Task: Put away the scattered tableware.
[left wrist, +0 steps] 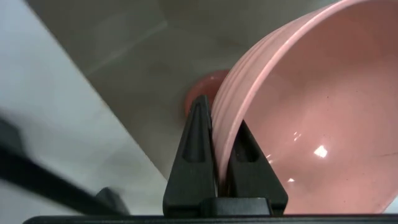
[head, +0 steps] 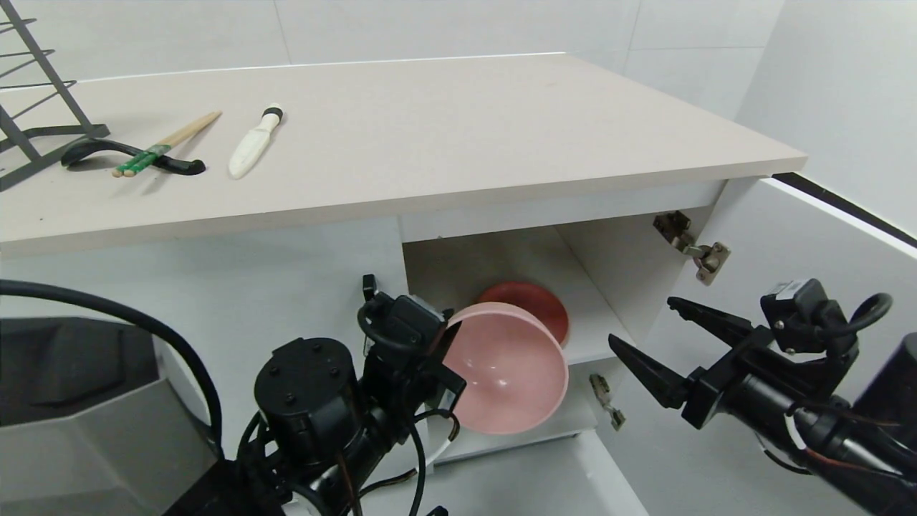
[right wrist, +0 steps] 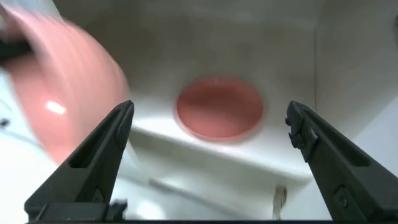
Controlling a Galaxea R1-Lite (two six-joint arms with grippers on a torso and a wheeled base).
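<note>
The left tool (head: pixel 448 337) is closed tight on the rim of the pink bowl (head: pixel 512 373), one finger inside the bowl and one outside; the pink bowl is tipped up on its side in the air, just in front of the open cupboard under the table (head: pixel 430 129); its hollow side faces 3 o'clock in the head view; the red bowl (head: pixel 530 304) sits flat on the cupboard shelf (head: pixel 466 272), just behind the pink bowl at about 1 o'clock from it; the right tool (head: pixel 640 320) is spread wide with nothing in it, at 3 o'clock from the pink bowl, and its tips point at the cupboard; the cupboard door (head: pixel 788 236) is swung open at 3 o'clock; on top of the table, at 10 o'clock, lie the chopsticks (head: pixel 165 145), with their green ends resting across a black spoon (head: pixel 129 154); a white piece (head: pixel 256 143) with a black end lies just beside them; a dark wire rack (head: pixel 36 86) stands at 9 o'clock from the spoon.
</note>
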